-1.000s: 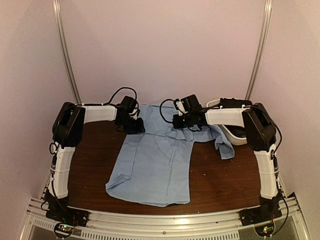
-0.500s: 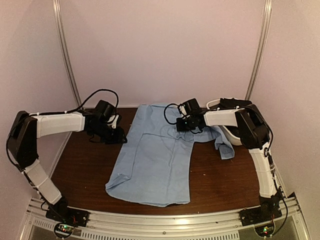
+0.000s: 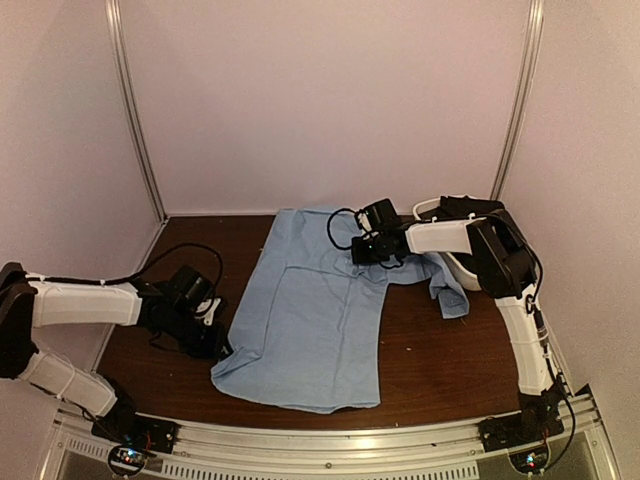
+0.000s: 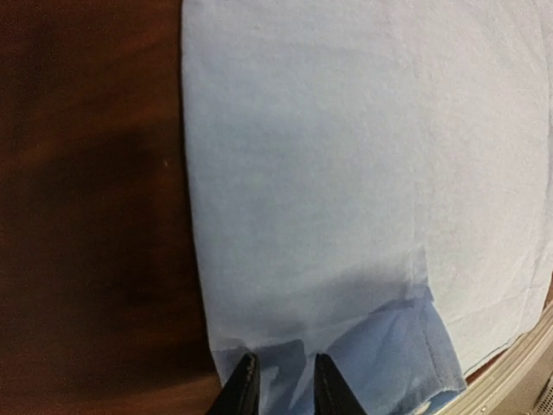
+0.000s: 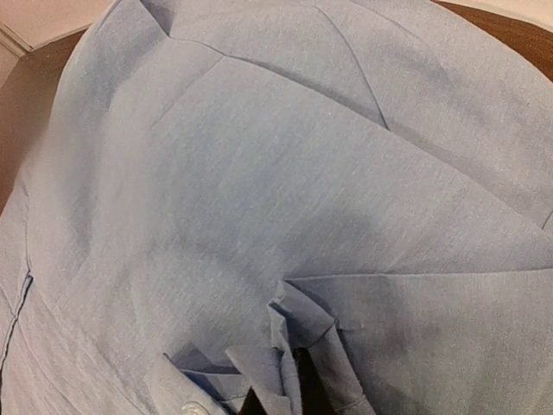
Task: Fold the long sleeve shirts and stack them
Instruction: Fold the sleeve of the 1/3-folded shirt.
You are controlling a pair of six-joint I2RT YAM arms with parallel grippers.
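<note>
Left gripper (image 3: pixel 212 338) sits low at the near left corner of the light blue shirt (image 3: pixel 310 320), its arm stretched out flat over the table (image 3: pixel 430 350). On the left wrist view I see the two fingers (image 4: pixel 244 391) standing a narrow gap apart right at the hem. The hem's doubled band lies just ahead of the tips and shows in the gap between them. The rest of the body panel spreads ahead and to their right, with bare dark wood to their left. I cannot tell whether cloth is pinched or the tips only hover over it (the contact point falls below the bottom edge of that view). Right gripper (image 3: pixel 363 250) is down on the far right part of the shirt, and I read its jaws as closed on a gathered fold. On its wrist view creases run out from the dark fingertips, bunched cloth rises around them, and a white button (image 5: pixel 192 406) lies just to their left. The shirt lies spread on the table between the two grippers, one at each end of it. One sleeve (image 3: pixel 450 295) trails off to the right of the right gripper, hanging down beside the white tub (image 3: pixel 478 270), which stands just right of that gripper, behind its forearm.
</note>
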